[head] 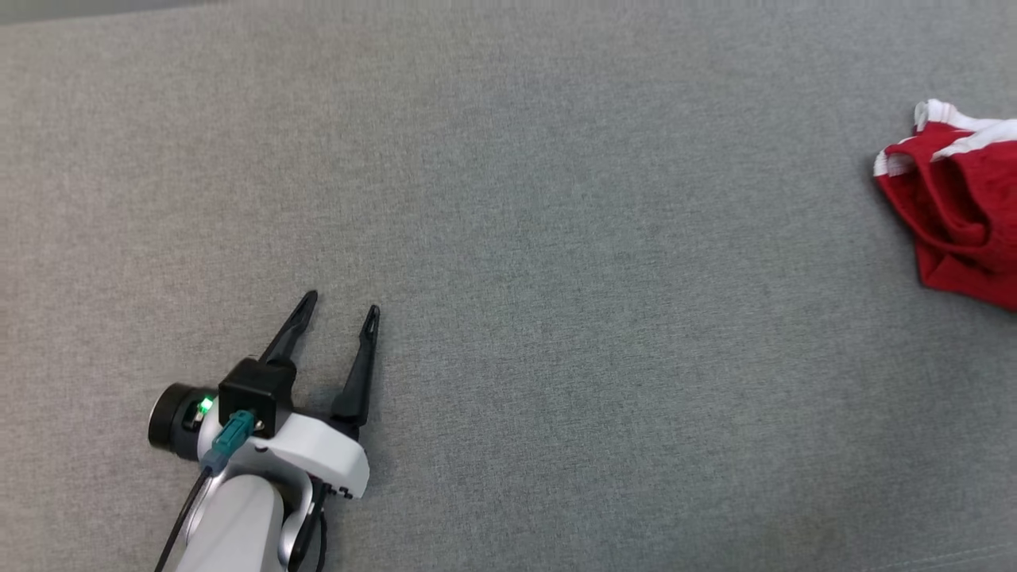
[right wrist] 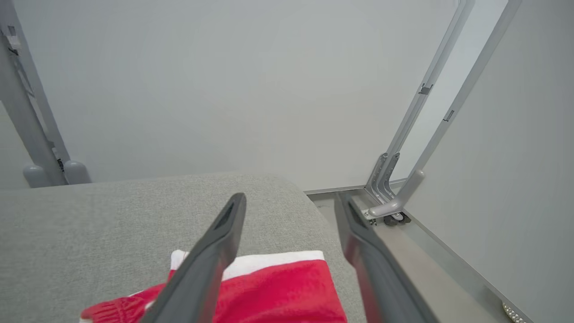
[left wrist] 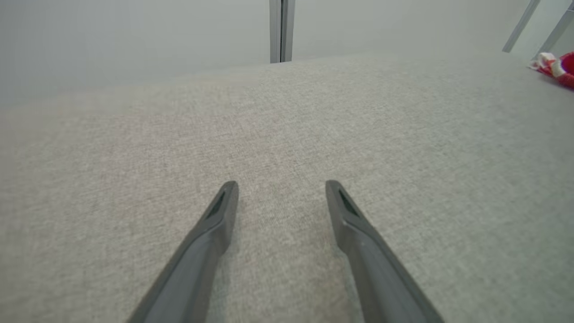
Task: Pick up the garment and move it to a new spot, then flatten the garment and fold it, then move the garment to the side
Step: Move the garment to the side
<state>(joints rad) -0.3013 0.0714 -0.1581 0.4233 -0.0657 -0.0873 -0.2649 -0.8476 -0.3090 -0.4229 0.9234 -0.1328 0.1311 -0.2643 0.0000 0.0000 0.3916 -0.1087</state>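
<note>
Through my head camera the grey surface [head: 556,238] is by far the biggest thing: a flat cover of fine, slightly mottled woven cloth. In the right wrist camera it ends in a rounded corner. Past that corner stands a plain pale wall [right wrist: 224,89], with slim grey metal frame posts [right wrist: 430,98] slanting up at 1 o'clock and their feet on a smooth grey floor [right wrist: 430,269]. The garment [head: 957,206] lies on the surface at 3 o'clock in the head view, cut off by the picture's edge. It is red knit cloth with white ribbed trim, bunched and creased rather than flat. My left forearm [head: 238,524], a white shell carrying a black block, a teal plug [head: 232,435] and a small green light [head: 206,407], comes in at 7 o'clock. The left fingers [head: 361,365] are long, dark and tapering. They are spread wide in a V with nothing between them, and they point toward 12 o'clock over bare surface, well apart from the garment. The right fingers [right wrist: 210,255] are spread just as wide and clamp nothing. They hang over the garment, which shows at 6 o'clock in the right wrist view with its white band on the far side. Neither finger brushes the cloth.
</note>
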